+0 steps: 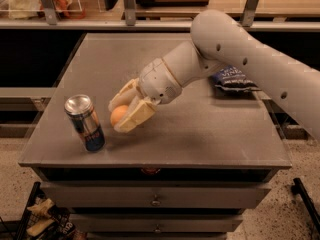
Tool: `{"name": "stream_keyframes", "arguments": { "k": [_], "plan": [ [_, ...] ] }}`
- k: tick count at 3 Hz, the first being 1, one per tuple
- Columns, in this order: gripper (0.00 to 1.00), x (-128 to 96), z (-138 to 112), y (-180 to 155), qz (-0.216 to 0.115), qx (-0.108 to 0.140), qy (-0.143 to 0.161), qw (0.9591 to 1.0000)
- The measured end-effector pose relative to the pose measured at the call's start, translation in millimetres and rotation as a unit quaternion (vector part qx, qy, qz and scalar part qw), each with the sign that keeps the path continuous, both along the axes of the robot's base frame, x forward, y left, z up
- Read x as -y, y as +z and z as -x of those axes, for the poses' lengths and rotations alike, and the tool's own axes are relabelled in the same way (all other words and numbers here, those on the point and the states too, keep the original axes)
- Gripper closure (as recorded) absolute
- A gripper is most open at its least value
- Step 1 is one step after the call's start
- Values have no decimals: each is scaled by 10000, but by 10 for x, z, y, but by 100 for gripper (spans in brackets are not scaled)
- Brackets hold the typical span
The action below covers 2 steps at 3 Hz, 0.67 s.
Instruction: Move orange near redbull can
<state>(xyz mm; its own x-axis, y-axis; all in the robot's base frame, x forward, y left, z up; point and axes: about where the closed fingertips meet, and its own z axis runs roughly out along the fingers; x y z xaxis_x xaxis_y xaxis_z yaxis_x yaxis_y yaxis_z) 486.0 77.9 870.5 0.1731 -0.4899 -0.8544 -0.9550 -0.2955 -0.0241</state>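
Observation:
The orange (118, 115) is a small round fruit held between the two cream fingers (136, 116) of my gripper (125, 110), low over the grey tabletop (200, 129). The gripper is shut on it, at the front left of the table. The redbull can (85, 122) stands upright with blue and silver sides and a shiny top, just left of the orange, a small gap between them. My white arm reaches in from the upper right.
A dark blue chip bag (231, 78) lies at the table's right, partly hidden behind my arm. Drawers (156, 200) sit below the front edge. A shelf rail (125, 4) with posts runs behind the table.

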Motion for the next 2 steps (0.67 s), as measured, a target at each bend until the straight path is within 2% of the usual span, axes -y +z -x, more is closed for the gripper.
{"name": "stream_keyframes", "arguments": {
  "k": [1,2],
  "plan": [
    [85,-49,41,-59,100,1,12,9999],
    [61,-89,72,-99,173,17,22,9998]
  ]
}}
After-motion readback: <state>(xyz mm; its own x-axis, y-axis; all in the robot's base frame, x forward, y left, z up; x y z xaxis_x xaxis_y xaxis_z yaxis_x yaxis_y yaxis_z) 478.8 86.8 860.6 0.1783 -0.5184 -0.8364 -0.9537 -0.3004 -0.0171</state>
